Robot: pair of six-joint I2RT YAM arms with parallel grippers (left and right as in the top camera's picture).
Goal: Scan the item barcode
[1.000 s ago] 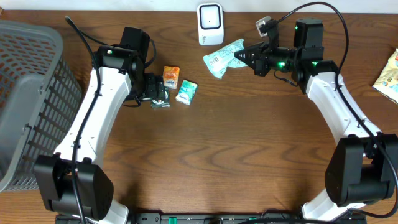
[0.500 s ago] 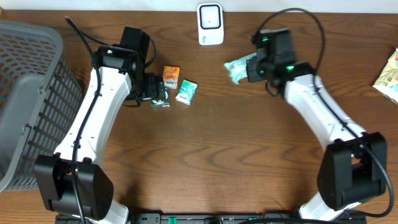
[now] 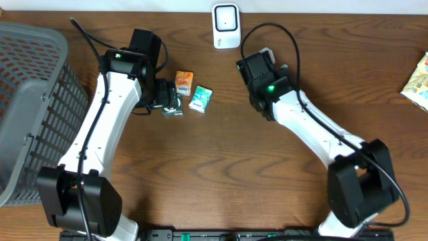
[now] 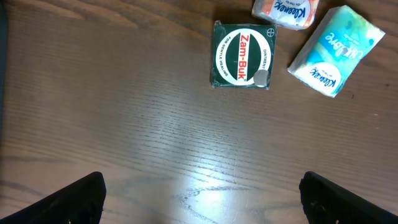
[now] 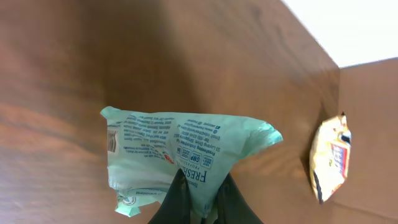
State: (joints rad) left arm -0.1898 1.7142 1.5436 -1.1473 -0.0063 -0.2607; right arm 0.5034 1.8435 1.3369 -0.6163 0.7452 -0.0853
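The item, a mint-green soft packet (image 5: 180,146), hangs pinched between my right gripper (image 5: 202,199) fingers, which are shut on its lower edge. A small barcode (image 5: 113,138) shows on the packet's left side. In the overhead view my right wrist (image 3: 257,70) sits just below and right of the white scanner (image 3: 226,25), and the packet is hidden beneath it. My left gripper (image 4: 202,205) stands wide open over bare wood with nothing between its fingers.
A green Zam-Buk box (image 4: 242,56), an orange tissue pack (image 3: 184,82) and a teal tissue pack (image 3: 200,99) lie by the left gripper. A grey mesh basket (image 3: 40,40) fills the left side. A yellow snack packet (image 3: 418,80) lies at the right edge.
The right arm has swung left with the packet, from well right of the scanner to just below it, and the packet is now covered in the overhead view. The left arm has not moved.
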